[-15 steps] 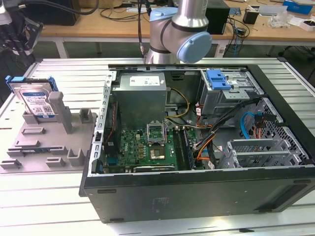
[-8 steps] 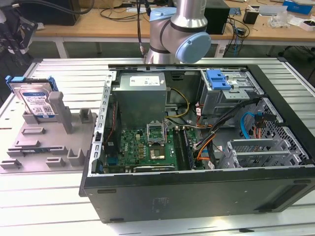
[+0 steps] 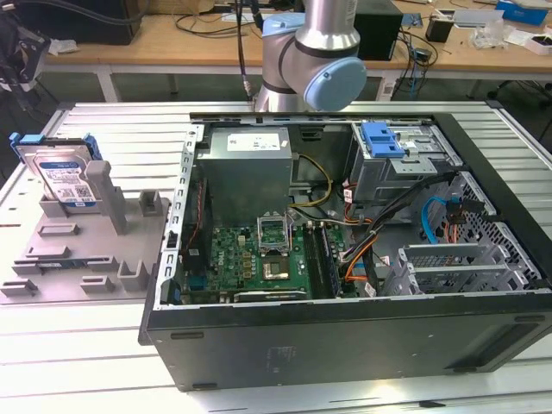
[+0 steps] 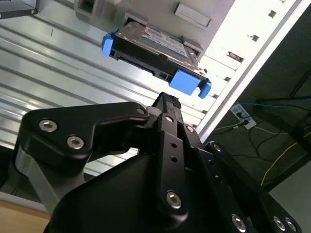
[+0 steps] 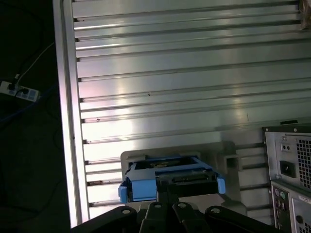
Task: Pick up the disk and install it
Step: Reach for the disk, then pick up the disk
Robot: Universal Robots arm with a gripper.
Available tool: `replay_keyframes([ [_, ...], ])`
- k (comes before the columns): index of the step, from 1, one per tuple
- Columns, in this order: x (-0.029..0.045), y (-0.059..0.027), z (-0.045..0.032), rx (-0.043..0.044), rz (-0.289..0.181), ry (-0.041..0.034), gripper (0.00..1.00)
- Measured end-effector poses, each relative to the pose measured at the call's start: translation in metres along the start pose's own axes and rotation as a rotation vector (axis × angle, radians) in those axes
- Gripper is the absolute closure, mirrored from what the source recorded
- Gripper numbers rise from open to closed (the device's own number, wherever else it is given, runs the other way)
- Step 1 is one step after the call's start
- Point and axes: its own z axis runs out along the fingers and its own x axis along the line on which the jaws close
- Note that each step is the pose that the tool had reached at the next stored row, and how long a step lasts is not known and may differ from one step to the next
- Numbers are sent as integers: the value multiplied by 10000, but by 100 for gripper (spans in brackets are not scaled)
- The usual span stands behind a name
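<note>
"Numbers first. What did you count?"

"One arm (image 3: pixel 315 52), one gripper (image 4: pixel 167 99), one disk (image 3: pixel 62 177) and one open computer case (image 3: pixel 345 341). Inside the case were one green board (image 3: pixel 259 254), one grey box with a white sticker (image 3: pixel 246 159) and one small blue latch (image 3: pixel 384 140) on the drive cage (image 3: pixel 423 155)."

"And where was the disk?"

"Not in the case. It stood on edge in a grey holder (image 3: pixel 78 250) on the slatted table (image 3: pixel 78 366), at the exterior view's left. Its label faced out and a blue bracket ran round it. The holder sat just beside the case's side wall."

"Did the gripper have it?"

"No. In the second wrist view the gripper hung near the disk's blue end, apart from it and not touching. It was closed."

"Room to move?"

"In the first wrist view bare slats ran on past the disk to the table's long edge (image 5: pixel 65 121). Beyond that edge were dark floor (image 5: pixel 29 160) and one power strip (image 5: pixel 19 90). The case's back panel (image 5: pixel 291 179) stood to one side of the holder, near but apart. In the exterior view the case lay on its side, open upward, its rim running all round the parts. A strip of bare table lay before the holder."
</note>
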Motion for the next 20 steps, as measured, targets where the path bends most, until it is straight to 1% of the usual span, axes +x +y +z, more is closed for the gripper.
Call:
replay_keyframes([
  [20, 4, 9, 0, 1, -1, 2, 89],
])
